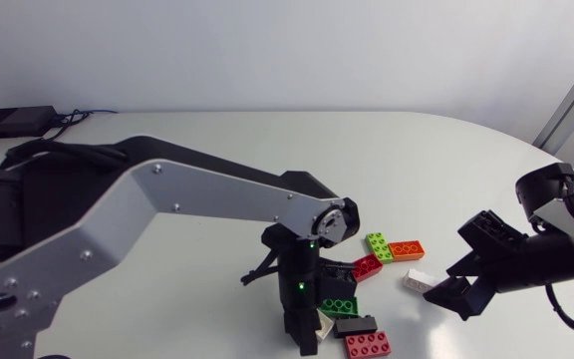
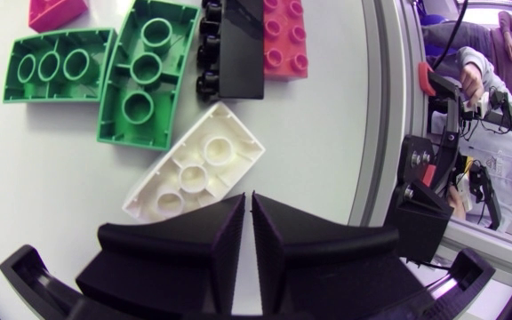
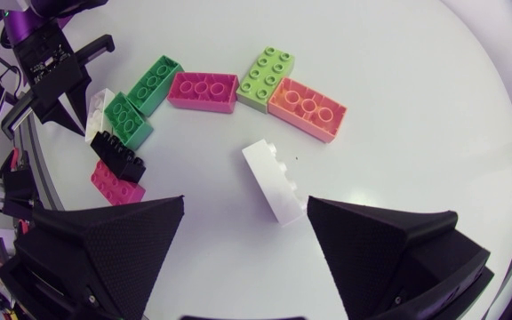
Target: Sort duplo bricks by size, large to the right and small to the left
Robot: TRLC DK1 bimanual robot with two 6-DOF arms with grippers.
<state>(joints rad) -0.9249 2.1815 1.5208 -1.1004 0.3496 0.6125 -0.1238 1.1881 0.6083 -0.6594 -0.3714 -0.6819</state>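
while vertical, left pincer (image 2: 248, 200) beside cream brick (image 2: 198, 164)

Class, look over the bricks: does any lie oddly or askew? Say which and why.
Ahead of the left gripper, the white brick and two green bricks lie upside down, hollow undersides up; the black brick lies on its side.

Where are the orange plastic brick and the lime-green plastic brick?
orange plastic brick (image 3: 308, 108): right wrist view, centre of its upward face.
lime-green plastic brick (image 3: 268, 78): right wrist view, centre of its upward face.
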